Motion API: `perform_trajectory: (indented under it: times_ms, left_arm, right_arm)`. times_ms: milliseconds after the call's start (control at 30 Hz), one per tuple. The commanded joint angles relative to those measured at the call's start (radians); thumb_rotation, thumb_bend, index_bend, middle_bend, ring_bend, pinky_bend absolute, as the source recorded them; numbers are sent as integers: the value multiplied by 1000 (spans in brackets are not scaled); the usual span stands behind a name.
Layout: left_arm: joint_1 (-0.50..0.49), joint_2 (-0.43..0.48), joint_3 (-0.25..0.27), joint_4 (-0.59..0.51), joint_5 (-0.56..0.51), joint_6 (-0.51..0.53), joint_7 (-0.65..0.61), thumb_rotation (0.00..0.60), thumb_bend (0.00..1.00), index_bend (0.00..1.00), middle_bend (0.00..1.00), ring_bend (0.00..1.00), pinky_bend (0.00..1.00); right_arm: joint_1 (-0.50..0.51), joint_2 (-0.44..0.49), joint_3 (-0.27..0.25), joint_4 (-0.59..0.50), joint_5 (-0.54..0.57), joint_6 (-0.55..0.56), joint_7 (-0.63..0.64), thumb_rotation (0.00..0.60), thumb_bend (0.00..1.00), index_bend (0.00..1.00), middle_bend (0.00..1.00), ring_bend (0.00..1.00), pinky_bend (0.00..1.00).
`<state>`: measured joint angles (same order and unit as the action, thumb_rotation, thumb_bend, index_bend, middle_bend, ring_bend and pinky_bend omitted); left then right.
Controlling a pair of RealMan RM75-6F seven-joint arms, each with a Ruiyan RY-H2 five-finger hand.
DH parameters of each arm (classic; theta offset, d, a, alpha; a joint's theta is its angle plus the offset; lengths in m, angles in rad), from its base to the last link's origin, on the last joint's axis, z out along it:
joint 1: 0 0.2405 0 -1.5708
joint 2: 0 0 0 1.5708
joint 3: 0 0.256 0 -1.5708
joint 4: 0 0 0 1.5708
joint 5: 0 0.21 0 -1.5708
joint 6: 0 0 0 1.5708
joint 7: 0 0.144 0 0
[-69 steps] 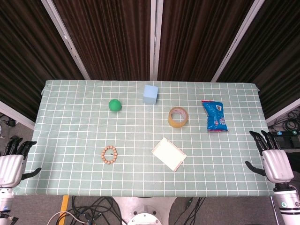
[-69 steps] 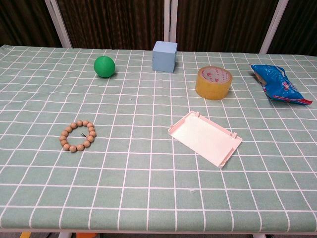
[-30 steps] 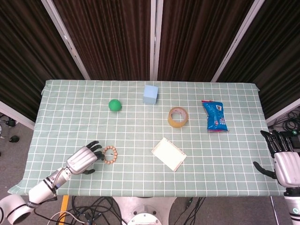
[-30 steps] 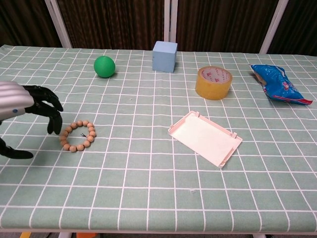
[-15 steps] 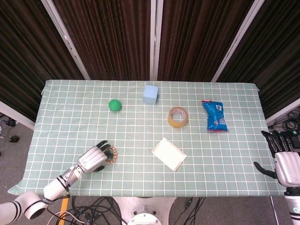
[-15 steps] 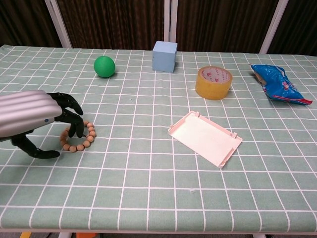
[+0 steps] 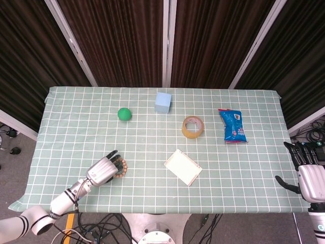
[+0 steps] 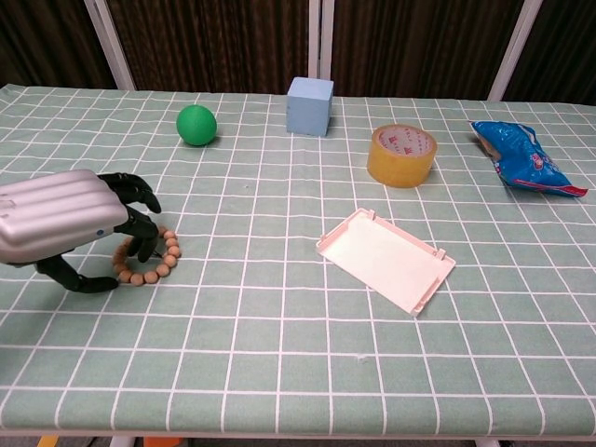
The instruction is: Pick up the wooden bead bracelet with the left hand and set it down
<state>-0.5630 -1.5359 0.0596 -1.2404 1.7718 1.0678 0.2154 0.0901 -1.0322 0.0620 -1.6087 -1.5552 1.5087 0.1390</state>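
Head view:
- Desk (image 7: 61, 132) covered in a pale green cloth with a white grid; dark pleated curtains behind it.
- Left hand (image 7: 103, 170), silver back and black fingers, reaches over the near-left part of the desk. Fingers are curved down over the bracelet (image 7: 121, 168); cannot tell from here whether they grip it.
- Bracelet: ring of round, tan wooden beads, lying flat on the cloth, its left side hidden under the fingers.
- Right hand (image 7: 309, 178) sits off the desk's right edge, fingers apart and upright, holding nothing.
- Green ball (image 7: 124, 114), smooth and matte, far left of centre; pale blue cube (image 7: 163, 102) to its right.
- Tape roll (image 7: 193, 127), amber and glossy, standing on its flat side, hollow core up.
- Snack bag (image 7: 232, 125), crinkled blue foil, right of the tape.
- White tray (image 7: 183, 166), shallow plastic rectangle set at an angle, near centre.

Chest view:
- Left hand (image 8: 65, 226): ribbed silver shell, black fingers (image 8: 140, 228) bent down onto the bracelet (image 8: 160, 264), tips touching the beads on its left arc. Thumb lies low on the cloth just left of the ring. Bracelet rests on the desk (image 8: 279, 372), not lifted; a firm grip cannot be told.
- Right hand is out of this view.
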Motion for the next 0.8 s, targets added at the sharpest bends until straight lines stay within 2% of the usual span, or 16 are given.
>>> perform_trajectory:
  times_ms: [33,267,467,600,800]
  left_arm:
    - [-1,-7,5,10,-5,1,0,600,250,486,484,174,146]
    - [-2,-20,22,29,-13,7,-17,600,255,485,485,179,146]
    - [-5,-43,37,68,-14,12,-50,600,341,508,512,209,147]
    - [0,-56,37,95,-19,31,-72,600,355,536,535,225,148]
    - [19,-75,19,127,-42,106,-216,600,398,543,556,225,149]
  right_arm:
    - [0,-1,0,0,-1,0,0,600,72,19,129,0,0]
    - [-3,-2,0,0,0,4,2,600,72,19,129,0,0]
    - [-7,-1,-1,0,0,8,6,600,70,19,128,0,0]
    - [-9,-1,0,1,-2,13,9,600,71,19,129,0,0]
    - [-11,-3,0,5,-3,17,18,600,68,19,129,0,0]
